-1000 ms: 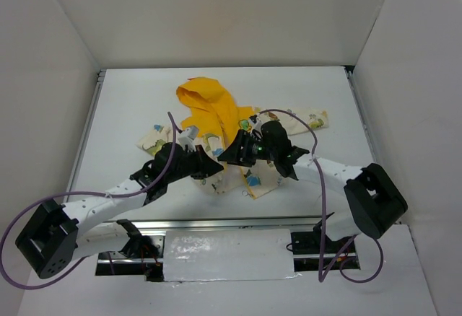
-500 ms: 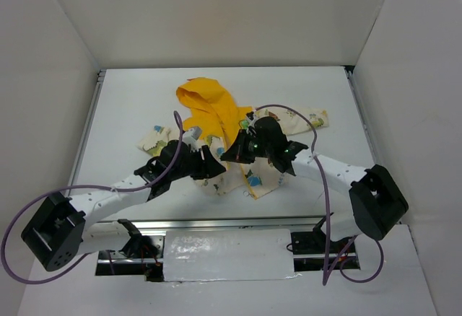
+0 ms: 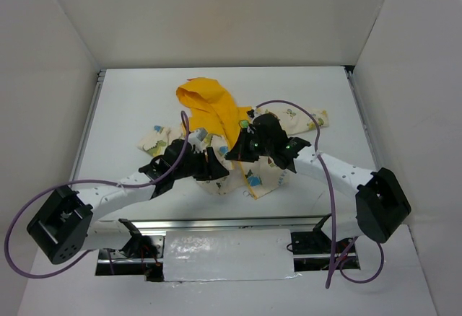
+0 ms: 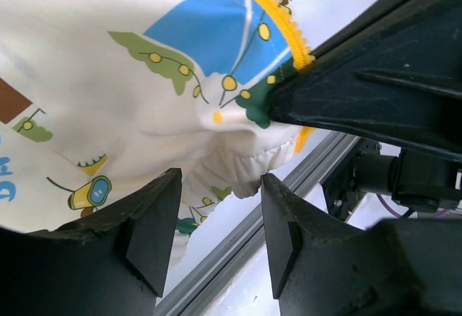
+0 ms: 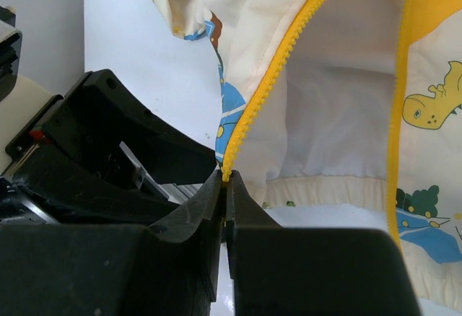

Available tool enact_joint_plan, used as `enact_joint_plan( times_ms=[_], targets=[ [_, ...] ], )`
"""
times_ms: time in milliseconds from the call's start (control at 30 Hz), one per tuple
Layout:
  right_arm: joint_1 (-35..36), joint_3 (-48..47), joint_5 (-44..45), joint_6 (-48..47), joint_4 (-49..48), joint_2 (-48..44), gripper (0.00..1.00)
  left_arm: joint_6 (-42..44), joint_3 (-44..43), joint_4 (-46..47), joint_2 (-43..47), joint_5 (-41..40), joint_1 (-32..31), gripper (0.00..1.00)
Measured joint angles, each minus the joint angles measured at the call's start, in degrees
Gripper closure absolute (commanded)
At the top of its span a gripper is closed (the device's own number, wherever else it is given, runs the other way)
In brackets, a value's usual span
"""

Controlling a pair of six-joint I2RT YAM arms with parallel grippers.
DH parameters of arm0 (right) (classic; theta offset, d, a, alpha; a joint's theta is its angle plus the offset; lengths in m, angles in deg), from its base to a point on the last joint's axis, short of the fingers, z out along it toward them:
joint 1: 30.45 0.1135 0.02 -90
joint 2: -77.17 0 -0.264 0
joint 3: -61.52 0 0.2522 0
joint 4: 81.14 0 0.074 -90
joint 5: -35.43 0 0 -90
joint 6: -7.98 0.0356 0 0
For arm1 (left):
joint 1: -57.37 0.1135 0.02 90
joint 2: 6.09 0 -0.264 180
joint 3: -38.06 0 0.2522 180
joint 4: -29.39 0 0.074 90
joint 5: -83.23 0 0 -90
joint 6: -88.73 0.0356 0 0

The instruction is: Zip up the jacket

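Pinching lower end of yellow zip (image 5: pixel 278 60) between closed fingers, right gripper (image 5: pixel 225 180) is clamping small cream cartoon-print fabric jacket (image 3: pixel 216 110). Left gripper (image 4: pixel 220 186) is hovering, jaws apart, at hem. Jacket is lying crumpled mid white table (image 3: pixel 123 107).

Your white-and-black left arm (image 3: pixel 108 193) stretches low from its near-left base, forward and in toward the middle. Its black two-finger left gripper (image 3: pixel 211 166) points rightward with the jaws standing apart, and your wrist view shows both black fingers (image 4: pixel 151 229) spread. Your white-and-black right arm (image 3: pixel 343 175) bends in from the near right. Its black two-finger right gripper (image 3: pixel 238 151) points leftward, jaws pressed together on the yellow zip edge (image 5: pixel 274 71) of the cream cartoon-print jacket (image 5: pixel 339 99). The two grippers sit almost nose to nose.
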Motion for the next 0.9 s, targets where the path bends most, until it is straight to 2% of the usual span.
enact_joint_plan(
  times_ms=[133,333,700,767,833,900],
  targets=[
    [0.0,0.0,0.2,0.0,0.1,0.0,0.94,0.0,0.0,0.2,1.5,0.7,0.0,0.39],
    [0.3,0.0,0.1,0.0,0.3,0.1,0.94,0.0,0.0,2.5,4.5,0.7,-0.1,0.44],
    [0.5,0.0,-0.1,0.1,0.3,0.2,0.94,-0.1,0.5,5.9,0.9,0.9,-0.1,0.47],
    [0.5,0.0,-0.3,0.3,0.3,0.2,0.94,-0.2,0.7,5.9,0.6,0.9,-0.1,0.51],
    [0.6,0.0,-0.5,0.5,0.3,0.3,0.94,-0.3,0.9,6.1,0.6,0.9,-0.1,0.62],
    [0.6,0.0,-0.7,0.5,0.3,0.3,0.94,-0.4,0.9,6.6,0.6,1.0,-0.1,0.64]
  ],
)
